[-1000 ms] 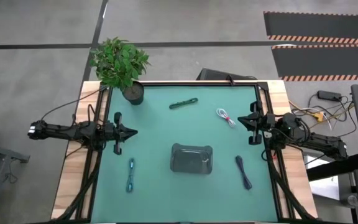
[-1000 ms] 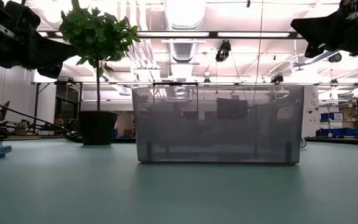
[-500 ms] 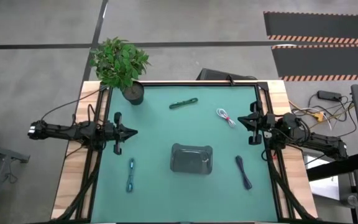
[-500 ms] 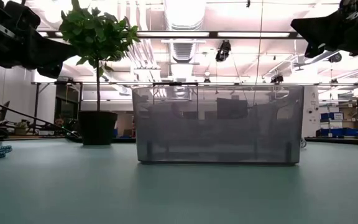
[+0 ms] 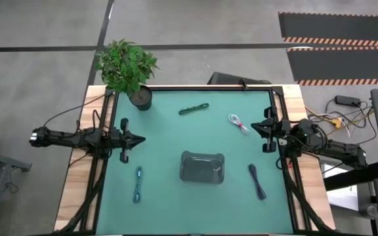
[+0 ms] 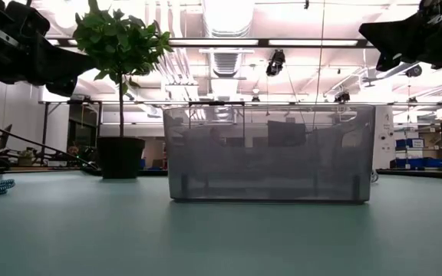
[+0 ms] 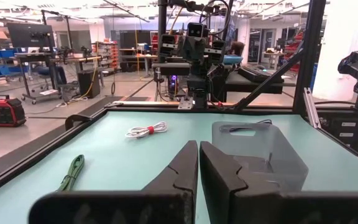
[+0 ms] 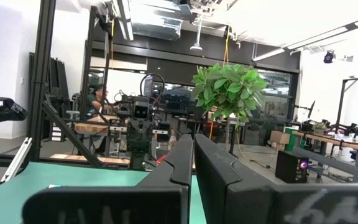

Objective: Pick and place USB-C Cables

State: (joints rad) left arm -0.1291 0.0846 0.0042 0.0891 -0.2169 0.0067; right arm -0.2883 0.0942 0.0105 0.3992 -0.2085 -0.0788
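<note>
Lying apart: green cable (image 5: 193, 109), white-red cable (image 5: 239, 122), blue cable (image 5: 137, 184), navy cable (image 5: 257, 181).

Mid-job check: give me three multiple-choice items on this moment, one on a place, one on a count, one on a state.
1. Where does the green cable lie?
A. in the tray
B. on the mat's far side, near the plant
C. in a pincer

2. How many cables lie on the mat?
A. two
B. three
C. four

3. The left pincer is:
A. shut, empty
B. open
C. holding a cable

Answers:
1 B: the green cable lies beyond the tray, right of the plant.
2 C: green, white, blue, navy.
3 A: left pincer fingers meet.
</note>
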